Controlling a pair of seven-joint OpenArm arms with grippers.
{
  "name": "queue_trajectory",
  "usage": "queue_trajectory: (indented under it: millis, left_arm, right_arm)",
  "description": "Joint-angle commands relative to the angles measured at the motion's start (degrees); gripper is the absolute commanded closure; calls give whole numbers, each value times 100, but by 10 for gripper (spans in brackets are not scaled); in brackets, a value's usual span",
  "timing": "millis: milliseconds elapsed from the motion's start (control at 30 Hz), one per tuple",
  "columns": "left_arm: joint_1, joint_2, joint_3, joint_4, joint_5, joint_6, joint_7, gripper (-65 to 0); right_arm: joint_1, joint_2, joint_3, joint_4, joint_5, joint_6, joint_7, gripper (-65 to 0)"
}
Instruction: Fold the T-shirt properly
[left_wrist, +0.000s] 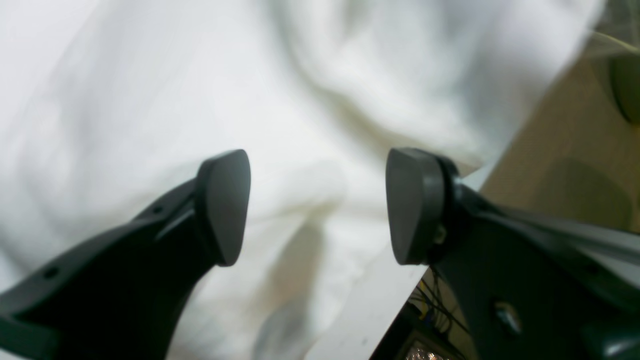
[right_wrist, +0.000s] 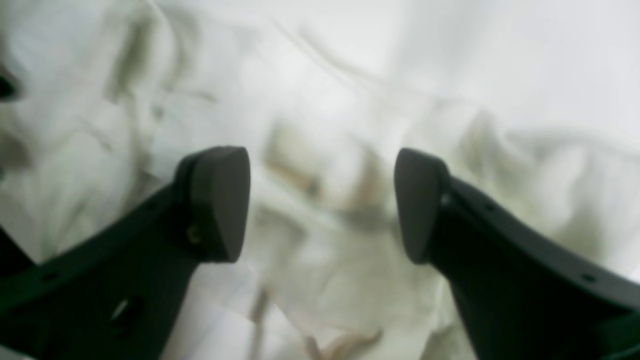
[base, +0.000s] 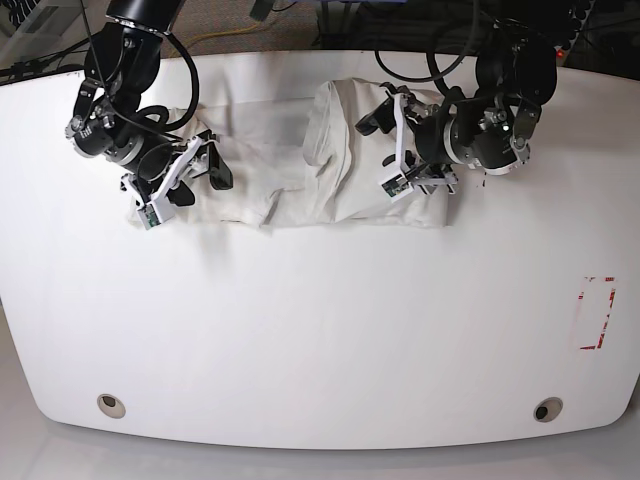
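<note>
1. Broad white tabletop (base: 320, 340), rounded corners; two round grey grommets (base: 112, 404) along the near edge at 7 and 5 o'clock, and a small red-marked rectangle (base: 597, 313) at about 4 o'clock.
2. Large off-white cotton T-shirt (base: 300, 165) lies crumpled in a wide band across the far half of the tabletop, around 12 o'clock. Only plain pale cloth shows; no print can be made out.
3. Right black two-fingered tool (base: 185, 175), at 10 o'clock in the base view, sits over the shirt's end there. Right wrist view: jaws spread wide, nothing between them, rumpled blurred cloth (right_wrist: 320, 210) beneath.
4. Left black two-fingered tool (base: 392, 150), at 1 o'clock in the base view, sits over the shirt's bulkier end. Left wrist view: jaws (left_wrist: 317, 207) parted, released, nothing clamped; folds of white cloth (left_wrist: 250, 100) below, and the tabletop's edge (left_wrist: 370, 310) runs toward 5 o'clock.
5. Neither tool's tips touch the cloth.
</note>
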Motion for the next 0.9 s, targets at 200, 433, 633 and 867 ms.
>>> queue_trajectory:
  millis: [200,433,633,867]
  left_arm:
    - [160,-207,-1156,93,178,-727,-64,-296]
    - [538,-251,-2184,84,213,-1136,-73,-296]
    - [626,-234,-2237,40,222,-1136,-81,-296]
    - [626,-251,-1973,-496,231,-1136,-582,-294]
  right_arm:
    - [476,234,1723,-425,327,-12,-512,-439]
    - [608,726,2383,-1709,327,-12,-556,-439]
    - [564,761,2356,-2192,459,-12,-574,-439]
    - [512,216,1697,-2113,468,-12,-547,-439]
